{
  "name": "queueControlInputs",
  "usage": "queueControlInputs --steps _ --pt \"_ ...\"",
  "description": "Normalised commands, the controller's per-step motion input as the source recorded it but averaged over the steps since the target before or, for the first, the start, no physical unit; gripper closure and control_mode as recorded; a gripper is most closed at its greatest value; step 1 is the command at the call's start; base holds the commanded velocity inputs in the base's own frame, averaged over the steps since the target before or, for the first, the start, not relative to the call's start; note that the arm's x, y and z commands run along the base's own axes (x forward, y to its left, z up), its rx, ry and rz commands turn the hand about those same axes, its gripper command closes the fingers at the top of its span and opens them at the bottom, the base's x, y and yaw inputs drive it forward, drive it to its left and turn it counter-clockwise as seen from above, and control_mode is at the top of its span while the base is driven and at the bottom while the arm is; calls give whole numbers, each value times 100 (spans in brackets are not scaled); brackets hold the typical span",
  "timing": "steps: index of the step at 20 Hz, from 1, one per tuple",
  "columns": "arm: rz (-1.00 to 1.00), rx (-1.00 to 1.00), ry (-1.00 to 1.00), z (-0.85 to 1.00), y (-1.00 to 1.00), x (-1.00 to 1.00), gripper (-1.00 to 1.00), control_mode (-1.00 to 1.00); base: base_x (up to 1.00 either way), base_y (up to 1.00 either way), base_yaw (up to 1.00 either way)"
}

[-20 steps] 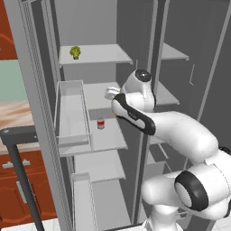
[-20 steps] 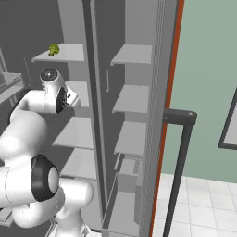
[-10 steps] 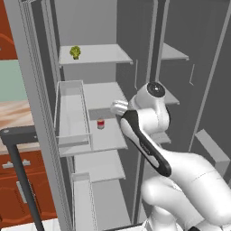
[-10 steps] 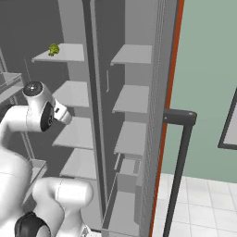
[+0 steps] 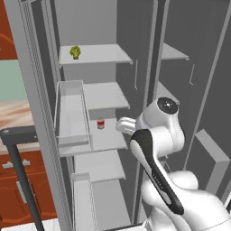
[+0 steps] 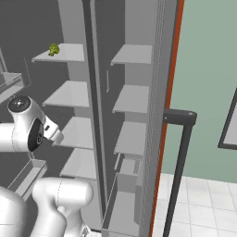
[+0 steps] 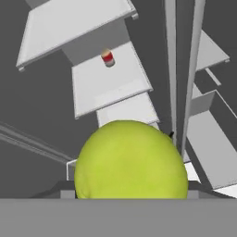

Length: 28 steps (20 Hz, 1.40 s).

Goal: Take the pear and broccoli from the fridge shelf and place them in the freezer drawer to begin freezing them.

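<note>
Over the last second the arm has swung back out of the fridge and dropped lower, and the pear (image 7: 131,159) sits large and close in the hand view, grasped between the fingers, so the first fruit is off its shelf and likely headed for the freezer drawer. The broccoli (image 5: 75,52) sits alone on the top shelf (image 5: 97,54), two shelves above the red-and-white can (image 5: 101,124). Below the can's shelf the shelf fronts and the centre divider (image 6: 90,92) stand close, so the way down looks narrow.
</note>
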Motion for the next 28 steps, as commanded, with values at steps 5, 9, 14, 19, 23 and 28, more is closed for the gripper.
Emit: queueControlInputs --steps 5,9,14,19,23,28 --pt "0 0 0 -10 0 -20 100 100 -80 0 -3" --pt "0 0 0 0 0 0 100 100 -85 0 -14" --pt "0 0 0 0 0 0 100 100 -6 -1 -34" --pt "0 0 0 0 0 0 100 100 -46 -1 -31" --pt "0 0 0 0 0 0 100 100 -75 1 -22" --pt "0 0 0 0 0 0 100 100 -10 3 -18"
